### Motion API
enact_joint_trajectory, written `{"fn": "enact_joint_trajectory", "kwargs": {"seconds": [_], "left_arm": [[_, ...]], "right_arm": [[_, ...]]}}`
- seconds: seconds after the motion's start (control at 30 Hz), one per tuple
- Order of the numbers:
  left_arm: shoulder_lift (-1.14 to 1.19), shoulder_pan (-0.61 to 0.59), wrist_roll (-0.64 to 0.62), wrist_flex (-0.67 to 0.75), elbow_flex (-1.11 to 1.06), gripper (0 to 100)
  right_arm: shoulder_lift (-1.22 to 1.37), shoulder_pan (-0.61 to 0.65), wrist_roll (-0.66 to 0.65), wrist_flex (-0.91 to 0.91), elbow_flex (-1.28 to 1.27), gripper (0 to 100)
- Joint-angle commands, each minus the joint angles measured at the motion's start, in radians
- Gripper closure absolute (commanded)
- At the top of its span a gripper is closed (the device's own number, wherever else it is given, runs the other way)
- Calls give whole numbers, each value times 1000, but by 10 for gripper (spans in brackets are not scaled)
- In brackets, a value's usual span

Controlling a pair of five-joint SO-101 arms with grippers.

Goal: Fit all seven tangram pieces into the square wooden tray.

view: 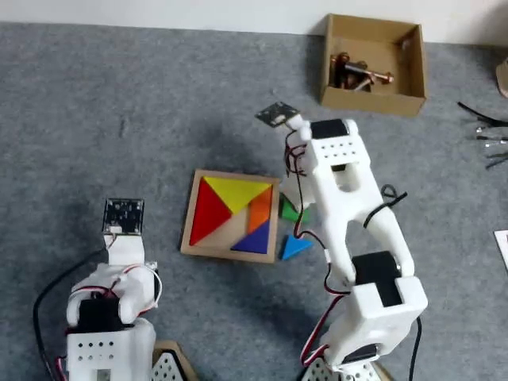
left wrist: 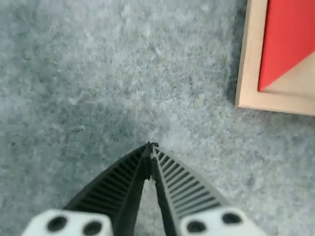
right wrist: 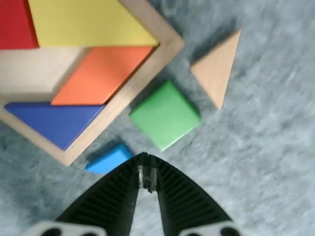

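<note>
The square wooden tray (view: 190, 213) lies mid-table and holds a yellow triangle (view: 234, 192), a red triangle (view: 208, 214), an orange piece (view: 261, 211) and a blue triangle (view: 255, 238). Part of the tray floor is bare. A green square (view: 289, 211) and a small blue triangle (view: 295, 248) lie just outside the tray's right side. In the right wrist view, my right gripper (right wrist: 146, 163) is shut and empty, close above the blue piece (right wrist: 109, 158) and the green square (right wrist: 165, 114), with a plain wooden triangle (right wrist: 217, 70) beyond. My left gripper (left wrist: 150, 146) is shut over bare carpet, apart from the tray's corner (left wrist: 248, 73).
A cardboard box (view: 411, 75) with copper-coloured metal parts stands at the back right. Black cables (view: 484, 131) lie at the right edge. Grey carpet covers the table, with open room to the left of the tray and in front of it.
</note>
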State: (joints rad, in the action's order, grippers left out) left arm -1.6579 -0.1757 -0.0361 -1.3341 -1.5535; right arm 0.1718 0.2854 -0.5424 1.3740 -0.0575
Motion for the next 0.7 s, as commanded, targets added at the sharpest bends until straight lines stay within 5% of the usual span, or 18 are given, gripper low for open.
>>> {"fn": "enact_joint_trajectory", "kwargs": {"seconds": [0.0, 0.67], "left_arm": [[-76, -10, 6, -15, -10, 995], [-168, -7, 8, -14, -128, 995]], "right_arm": [[-15, 13, -66, -50, 47, 976], [-21, -19, -356, -262, -171, 849]]}}
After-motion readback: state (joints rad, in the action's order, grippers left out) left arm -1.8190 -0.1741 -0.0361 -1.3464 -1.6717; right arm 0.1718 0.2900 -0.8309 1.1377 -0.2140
